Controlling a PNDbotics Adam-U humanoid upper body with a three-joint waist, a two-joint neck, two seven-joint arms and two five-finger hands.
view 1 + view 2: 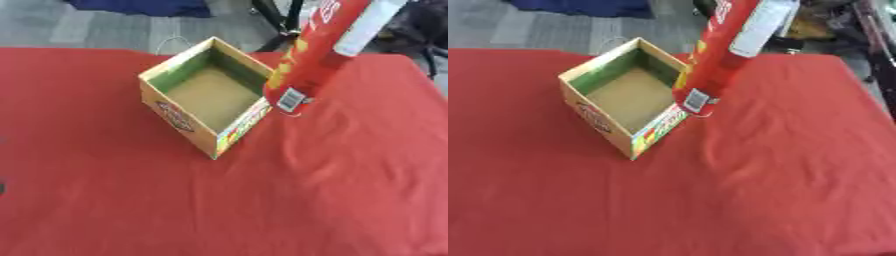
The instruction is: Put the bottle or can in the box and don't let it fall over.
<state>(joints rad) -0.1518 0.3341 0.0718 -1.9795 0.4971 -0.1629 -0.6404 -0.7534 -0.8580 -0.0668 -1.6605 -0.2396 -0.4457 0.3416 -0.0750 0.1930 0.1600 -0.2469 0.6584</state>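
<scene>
While tilted over the open box (206, 95), red can (311, 60) hangs above its right rim, holding hand apparently off-frame, fingers untellable.

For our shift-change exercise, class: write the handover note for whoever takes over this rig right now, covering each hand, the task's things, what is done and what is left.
Hands: neither hand can be made out in either eye view; what holds the can is out of frame.
Things: the tall red cylindrical can with the white label hangs tilted in the air, its lower end by the near right rim of the open cardboard box with printed sides. The box sits empty on the red tablecloth.
Done: can lifted and brought to the box.
Left: move it over the opening, straighten it, lower it to the box floor so it stands.
</scene>
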